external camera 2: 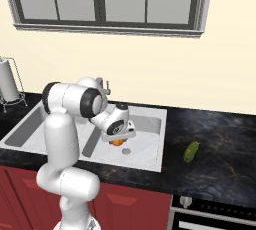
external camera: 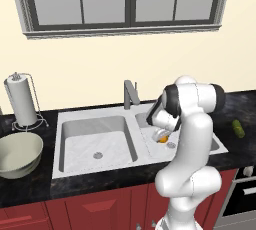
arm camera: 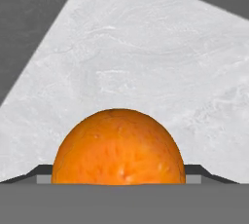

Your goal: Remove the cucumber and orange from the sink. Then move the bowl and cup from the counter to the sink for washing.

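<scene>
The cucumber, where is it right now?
The cucumber lies on the black counter right of the sink, away from the orange in the basin.

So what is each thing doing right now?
Orange: in the right basin of the sink, between the jaws.
Gripper: open around the orange, not squeezing yet.
Cucumber: lying on the counter, out of the sink.
Bowl: upright on the counter, left of the sink.
</scene>
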